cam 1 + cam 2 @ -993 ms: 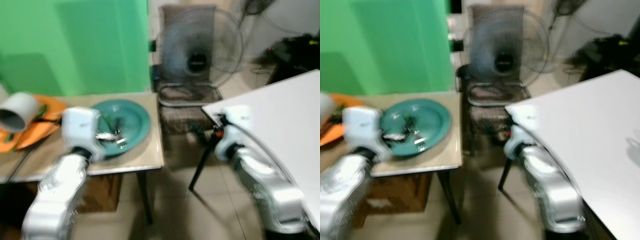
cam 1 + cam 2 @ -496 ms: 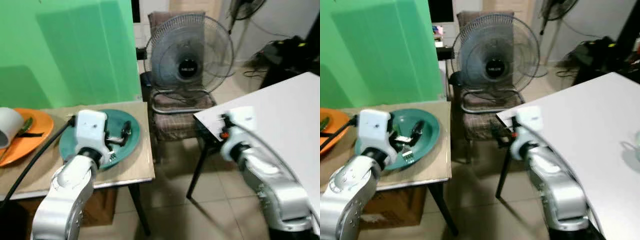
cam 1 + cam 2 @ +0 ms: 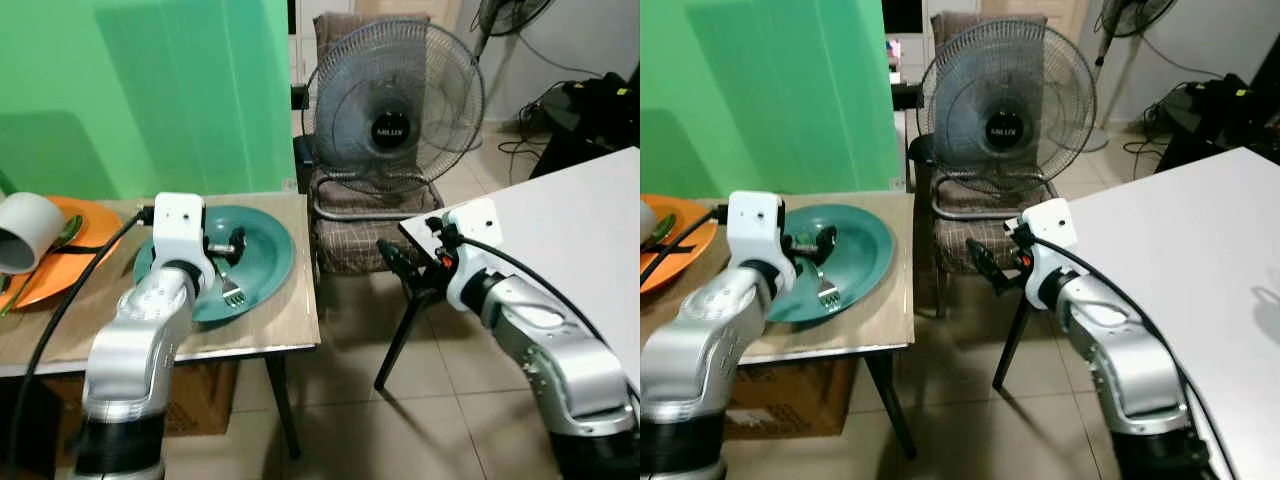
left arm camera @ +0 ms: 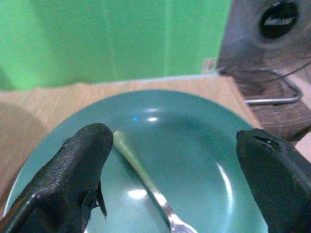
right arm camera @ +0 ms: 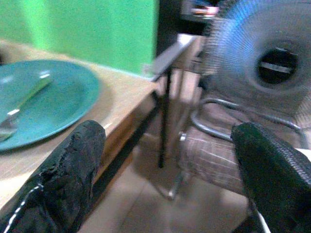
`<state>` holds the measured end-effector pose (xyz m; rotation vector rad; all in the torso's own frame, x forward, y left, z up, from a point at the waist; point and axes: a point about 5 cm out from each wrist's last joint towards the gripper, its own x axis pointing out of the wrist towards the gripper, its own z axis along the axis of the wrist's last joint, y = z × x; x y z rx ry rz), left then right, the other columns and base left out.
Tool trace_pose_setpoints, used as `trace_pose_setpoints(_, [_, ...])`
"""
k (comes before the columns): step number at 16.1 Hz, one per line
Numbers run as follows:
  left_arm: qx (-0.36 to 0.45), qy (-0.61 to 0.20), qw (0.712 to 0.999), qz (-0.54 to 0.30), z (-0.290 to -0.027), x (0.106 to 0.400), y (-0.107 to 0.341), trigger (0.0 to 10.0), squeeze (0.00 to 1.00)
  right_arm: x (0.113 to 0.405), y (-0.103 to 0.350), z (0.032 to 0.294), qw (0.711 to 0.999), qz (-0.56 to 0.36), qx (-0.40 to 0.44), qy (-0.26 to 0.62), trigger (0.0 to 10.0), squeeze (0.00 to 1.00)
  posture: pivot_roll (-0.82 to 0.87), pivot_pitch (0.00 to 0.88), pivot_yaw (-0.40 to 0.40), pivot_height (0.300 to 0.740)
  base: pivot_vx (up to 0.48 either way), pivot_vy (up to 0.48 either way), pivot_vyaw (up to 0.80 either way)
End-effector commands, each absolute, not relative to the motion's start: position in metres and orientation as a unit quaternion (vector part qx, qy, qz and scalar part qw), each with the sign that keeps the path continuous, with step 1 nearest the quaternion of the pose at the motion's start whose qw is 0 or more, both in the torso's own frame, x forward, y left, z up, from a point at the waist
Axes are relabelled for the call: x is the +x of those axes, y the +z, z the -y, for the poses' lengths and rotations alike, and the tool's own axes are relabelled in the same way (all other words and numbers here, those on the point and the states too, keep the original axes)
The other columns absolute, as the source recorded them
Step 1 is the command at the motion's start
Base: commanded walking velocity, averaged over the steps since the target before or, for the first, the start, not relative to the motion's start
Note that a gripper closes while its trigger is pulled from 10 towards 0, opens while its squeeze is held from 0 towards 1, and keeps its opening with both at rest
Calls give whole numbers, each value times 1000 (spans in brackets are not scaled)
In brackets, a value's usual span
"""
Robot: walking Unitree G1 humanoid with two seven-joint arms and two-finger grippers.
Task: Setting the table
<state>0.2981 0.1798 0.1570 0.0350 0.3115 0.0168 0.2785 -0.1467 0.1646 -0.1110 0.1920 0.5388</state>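
With its fingers spread wide and empty, the left gripper (image 4: 175, 160) hovers over the teal plate (image 3: 268, 262), apparently lined up to pick the fork (image 4: 146, 187) lying inside it toward six o'clock, while the right gripper (image 3: 985, 265), likewise wide and empty, waits off the wooden table (image 3: 290, 330) at three o'clock.

Left pincer (image 4: 170, 160) spread wide, arm extended forward; right pincer (image 5: 165, 160) spread wide, arm held out front.
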Motion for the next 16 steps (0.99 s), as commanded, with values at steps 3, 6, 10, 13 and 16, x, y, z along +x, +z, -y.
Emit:
trace_pose_setpoints(3, [-20, 28, 977, -212, -188, 319, 142, 10000, 0, 275, 170, 143, 917, -101, -86, 375, 10000, 0, 12, 0, 12, 740, 0, 0, 0])
trace_pose_setpoints(6, [-48, 19, 966, -253, -187, 338, 128, 10000, 0, 273, 172, 144, 889, -107, -106, 432, 10000, 0, 11, 0, 13, 740, 0, 0, 0])
trace_pose_setpoints(10, [-85, -30, 948, -304, -168, 347, 113, 10000, 0, 266, 170, 142, 869, -116, -109, 468, 10000, 0, 9, 0, 25, 740, 0, 0, 0])
trace_pose_setpoints(13, [-74, -37, 940, -330, -162, 344, 102, 10000, 0, 260, 167, 141, 857, -124, -102, 489, 10000, 0, 7, 0, 32, 740, 0, 0, 0])
trace_pose_setpoints(16, [-40, -11, 940, -339, -171, 346, 96, 2588, 0, 254, 165, 140, 840, -132, -98, 518, 10000, 0, 10, 0, 35, 740, 0, 0, 0])
